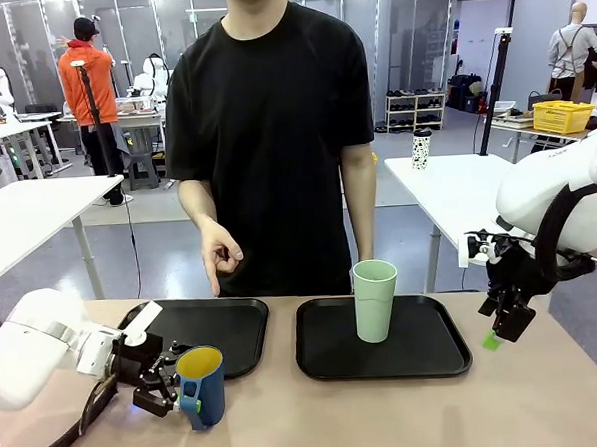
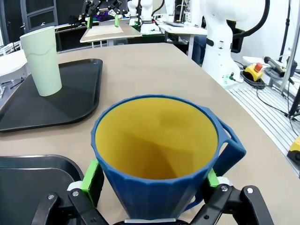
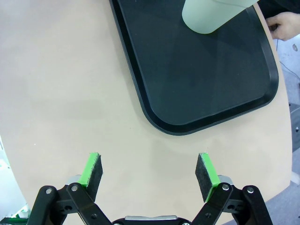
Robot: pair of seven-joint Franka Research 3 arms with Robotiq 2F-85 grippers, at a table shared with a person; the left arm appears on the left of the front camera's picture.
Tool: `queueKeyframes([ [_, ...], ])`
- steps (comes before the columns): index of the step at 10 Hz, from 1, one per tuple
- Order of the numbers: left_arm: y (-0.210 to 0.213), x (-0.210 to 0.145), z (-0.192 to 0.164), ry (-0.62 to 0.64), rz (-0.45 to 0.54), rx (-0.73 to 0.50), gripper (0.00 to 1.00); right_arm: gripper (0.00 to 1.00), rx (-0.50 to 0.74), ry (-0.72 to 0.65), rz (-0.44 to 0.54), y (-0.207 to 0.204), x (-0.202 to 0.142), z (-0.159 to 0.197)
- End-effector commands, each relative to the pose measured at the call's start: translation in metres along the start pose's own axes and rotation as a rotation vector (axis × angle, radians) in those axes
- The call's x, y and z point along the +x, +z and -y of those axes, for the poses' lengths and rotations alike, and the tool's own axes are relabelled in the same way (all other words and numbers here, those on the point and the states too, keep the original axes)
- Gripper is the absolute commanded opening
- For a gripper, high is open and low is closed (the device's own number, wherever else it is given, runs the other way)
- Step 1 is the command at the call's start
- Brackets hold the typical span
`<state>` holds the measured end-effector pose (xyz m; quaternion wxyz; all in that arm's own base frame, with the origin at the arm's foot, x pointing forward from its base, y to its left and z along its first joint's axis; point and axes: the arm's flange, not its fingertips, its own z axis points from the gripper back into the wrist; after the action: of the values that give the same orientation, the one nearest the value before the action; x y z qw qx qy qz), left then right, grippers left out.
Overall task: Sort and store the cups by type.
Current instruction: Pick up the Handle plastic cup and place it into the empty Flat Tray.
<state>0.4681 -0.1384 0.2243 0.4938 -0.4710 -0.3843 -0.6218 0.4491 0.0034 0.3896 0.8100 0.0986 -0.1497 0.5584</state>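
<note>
The dark blue mug [image 1: 203, 389] with a yellow inside stands on the table just in front of the left black tray [image 1: 229, 332]. My left gripper [image 1: 177, 388] is open around the blue mug [image 2: 157, 154], its green pads [image 2: 91, 174] on both sides, handle to the right in the left wrist view. The mint-green tumbler [image 1: 375, 300] stands upright on the right black tray [image 1: 425, 352]. My right gripper [image 1: 506, 325] hangs open and holds nothing above the table, right of that tray. In the right wrist view the right gripper [image 3: 149, 171] faces bare tabletop, with the tumbler [image 3: 211, 14] beyond.
A person stands at the far side, one hand [image 1: 220, 258] pointing down over the left tray. A white cup with black spots [image 1: 421, 149] sits on a far table. The right tray's corner [image 3: 178, 126] lies just ahead of my right gripper.
</note>
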Motion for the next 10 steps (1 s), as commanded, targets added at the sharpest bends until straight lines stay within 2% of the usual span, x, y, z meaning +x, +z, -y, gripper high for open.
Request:
queueKeyframes([
  [1,-0.0058,-0.0021,-0.0079,-0.021,0.067,-0.001,1.00,1.00,-0.003,-0.001,0.007,-0.0015,-0.0002,0.0006],
  [3,-0.0066,-0.0053,-0.0079,-0.012,0.072,-0.009,1.00,1.00,-0.003,-0.001,0.007,-0.0015,-0.0002,0.0006],
  [5,-0.0057,-0.0077,-0.0077,-0.012,0.119,-0.034,0.82,1.00,-0.003,-0.001,0.007,-0.0015,-0.0002,0.0006],
  [8,-0.0061,-0.0070,-0.0083,-0.024,0.116,-0.041,0.55,1.00,-0.003,-0.001,0.007,-0.0015,-0.0002,0.0006],
  [10,-0.0037,0.0010,-0.0054,0.008,0.130,-0.026,0.57,1.00,-0.003,-0.001,0.007,-0.0015,-0.0002,0.0006],
])
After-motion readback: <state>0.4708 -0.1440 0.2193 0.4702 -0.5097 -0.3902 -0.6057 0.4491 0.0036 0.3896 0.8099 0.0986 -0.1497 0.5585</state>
